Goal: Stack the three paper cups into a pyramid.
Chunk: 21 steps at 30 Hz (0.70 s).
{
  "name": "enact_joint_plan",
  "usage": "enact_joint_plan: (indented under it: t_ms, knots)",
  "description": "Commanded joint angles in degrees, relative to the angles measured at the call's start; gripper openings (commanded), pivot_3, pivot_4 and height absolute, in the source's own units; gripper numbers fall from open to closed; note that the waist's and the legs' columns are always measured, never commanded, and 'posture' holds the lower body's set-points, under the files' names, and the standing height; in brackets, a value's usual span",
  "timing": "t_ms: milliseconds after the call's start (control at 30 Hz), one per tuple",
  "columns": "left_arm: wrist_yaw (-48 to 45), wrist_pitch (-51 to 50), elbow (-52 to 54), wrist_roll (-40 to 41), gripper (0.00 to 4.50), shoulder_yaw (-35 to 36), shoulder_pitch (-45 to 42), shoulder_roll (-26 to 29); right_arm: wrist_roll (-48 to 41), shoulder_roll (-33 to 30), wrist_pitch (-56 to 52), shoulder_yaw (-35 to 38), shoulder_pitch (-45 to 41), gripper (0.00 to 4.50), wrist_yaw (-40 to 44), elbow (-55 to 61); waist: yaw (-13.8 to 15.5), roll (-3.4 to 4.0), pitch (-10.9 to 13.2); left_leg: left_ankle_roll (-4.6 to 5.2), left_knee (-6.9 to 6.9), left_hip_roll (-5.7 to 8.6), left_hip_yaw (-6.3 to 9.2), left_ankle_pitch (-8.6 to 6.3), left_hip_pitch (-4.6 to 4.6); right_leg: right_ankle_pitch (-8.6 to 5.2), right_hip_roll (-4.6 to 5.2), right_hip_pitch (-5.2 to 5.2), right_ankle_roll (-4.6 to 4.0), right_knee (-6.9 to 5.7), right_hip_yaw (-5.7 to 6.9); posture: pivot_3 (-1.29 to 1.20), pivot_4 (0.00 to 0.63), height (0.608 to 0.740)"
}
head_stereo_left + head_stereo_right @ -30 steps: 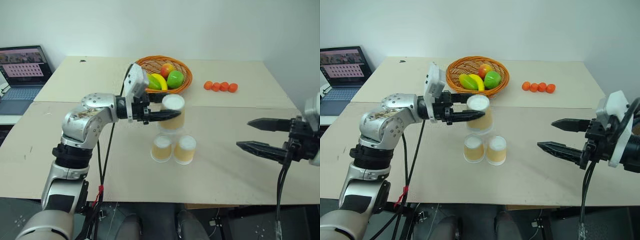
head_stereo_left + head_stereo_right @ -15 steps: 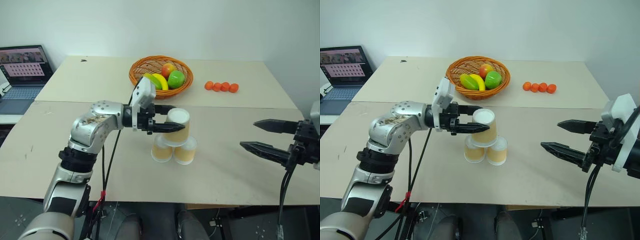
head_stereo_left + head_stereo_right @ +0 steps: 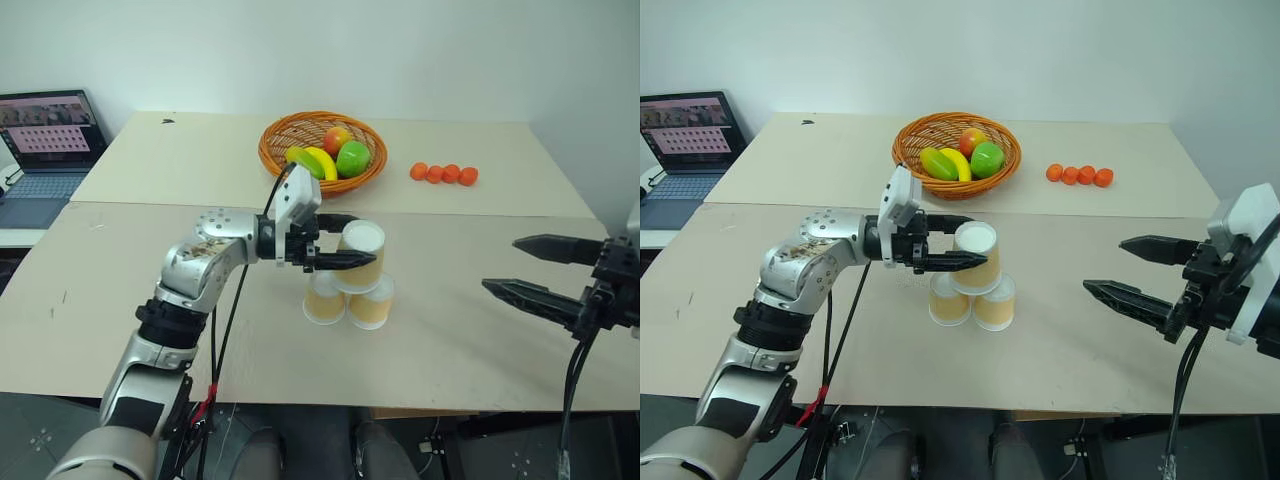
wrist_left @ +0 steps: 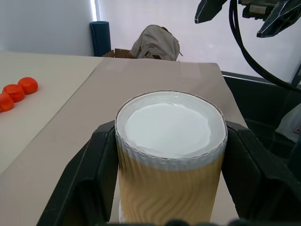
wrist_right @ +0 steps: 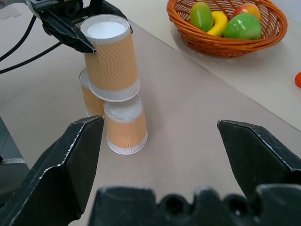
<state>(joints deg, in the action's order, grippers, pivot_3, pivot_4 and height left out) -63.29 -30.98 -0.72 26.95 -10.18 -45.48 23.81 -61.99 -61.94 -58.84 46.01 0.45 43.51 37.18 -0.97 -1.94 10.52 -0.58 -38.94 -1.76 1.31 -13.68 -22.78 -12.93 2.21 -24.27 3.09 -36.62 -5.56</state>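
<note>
near frame centre your left pincer (image 3: pixel 347 240) is gripping the top cup (image 3: pixel 360 256), sitting on two base cups (image 3: pixel 347 302). it's looking light, thin-walled and crushable, so you're wanting a gentle mid-wall hold. your right pincer (image 3: pixel 524 268) is hanging released at the right edge.

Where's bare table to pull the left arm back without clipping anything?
Free: the tabletop left of the cups, toward the laptop. Also free between the cups and the right gripper. Crowded: behind the top cup, where the fruit basket sits.
</note>
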Motion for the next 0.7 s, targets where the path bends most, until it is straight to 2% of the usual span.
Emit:
enact_joint_plan:
  t_ms: [33, 467, 700]
  knots:
    - [-0.24, 1.18, 0.51, -0.17, 4.47, 0.38, -0.2, -0.34, -1.13, -1.3, -0.03, 2.27, -0.62, 4.5, -0.98, 0.59, 0.0, 0.0, 0.0, 0.0, 0.0, 0.0, 0.0, 0.0, 0.0, 0.0, 0.0, 0.0, 0.0, 0.0, 0.0, 0.0, 0.15, 0.734]
    - [1.31, 0.67, 0.32, -0.37, 4.47, 1.06, -0.44, -0.69, -0.01, -1.31, 0.89, 2.85, 0.33, 4.5, 0.67, -0.83, -0.01, 0.0, 0.0, 0.0, 0.0, 0.0, 0.0, 0.0, 0.0, 0.0, 0.0, 0.0, 0.0, -0.01, 0.0, 0.0, 0.15, 0.734]
    - [0.92, -2.95, 2.78, 3.66, 4.47, 2.57, -1.99, -1.14, -0.21, -1.79, 0.86, 1.8, -0.83, 4.5, -0.07, -1.08, -0.01, 0.0, 0.0, 0.0, 0.0, 0.0, 0.0, 0.0, 0.0, 0.0, 0.0, 0.0, 0.0, -0.01, 0.0, 0.0, 0.15, 0.734]
